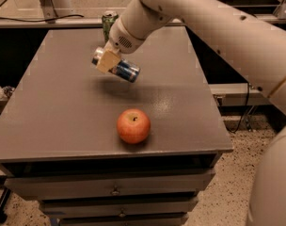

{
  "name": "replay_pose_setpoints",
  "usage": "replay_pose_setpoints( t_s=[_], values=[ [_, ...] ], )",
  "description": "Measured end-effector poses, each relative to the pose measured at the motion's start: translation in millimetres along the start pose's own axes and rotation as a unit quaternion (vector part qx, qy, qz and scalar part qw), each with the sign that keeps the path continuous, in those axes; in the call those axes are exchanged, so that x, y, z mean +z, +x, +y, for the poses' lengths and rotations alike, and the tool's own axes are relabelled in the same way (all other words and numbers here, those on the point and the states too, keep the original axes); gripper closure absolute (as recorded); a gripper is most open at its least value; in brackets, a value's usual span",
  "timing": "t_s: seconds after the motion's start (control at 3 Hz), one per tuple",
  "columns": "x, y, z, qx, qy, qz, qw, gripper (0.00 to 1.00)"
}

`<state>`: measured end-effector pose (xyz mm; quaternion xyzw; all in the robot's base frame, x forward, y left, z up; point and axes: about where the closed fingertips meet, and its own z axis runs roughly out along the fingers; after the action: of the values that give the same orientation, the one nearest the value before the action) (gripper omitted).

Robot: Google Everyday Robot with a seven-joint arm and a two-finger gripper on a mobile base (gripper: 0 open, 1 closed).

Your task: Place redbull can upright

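The gripper [109,61] hangs over the middle of the grey table [49,117], a little toward the 11 o'clock side of the tabletop. Its tan fingers [107,60] are clamped around the redbull can [128,71]. The can is not upright: it lies tilted, its long axis running from about 10 o'clock down to 4 o'clock in the camera view. One silver end pokes out past the fingers at the upper left, and the blue and silver body sticks out at the lower right. It appears to be held clear of the surface, with a soft shadow [115,84] on the tabletop just beneath it. The white arm [204,18] reaches in from the 2 o'clock corner and fills the right side of the view. A red apple [133,125] sits on the table toward 6 o'clock from the can, near the front edge and well apart from the gripper. A green patterned can [108,23] stands upright at the far edge of the table, at roughly 12 o'clock from the gripper and partly hidden behind the wrist. Below the tabletop are drawer fronts with a small knob [115,190].
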<state>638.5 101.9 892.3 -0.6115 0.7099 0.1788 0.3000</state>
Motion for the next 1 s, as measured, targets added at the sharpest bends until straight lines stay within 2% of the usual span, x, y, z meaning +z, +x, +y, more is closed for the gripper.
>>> replay_pose_setpoints(
  t_s=[0.33,0.67,1.0],
  values=[
    [-29.0,-4.8,-7.4,0.005,0.027,-0.095,0.9951,1.0],
    [-53.8,-12.9,-12.9,0.012,0.055,-0.237,0.9698,1.0],
    [-68.0,-34.0,-10.3,-0.008,0.071,-0.326,0.9426,1.0]
  ],
)
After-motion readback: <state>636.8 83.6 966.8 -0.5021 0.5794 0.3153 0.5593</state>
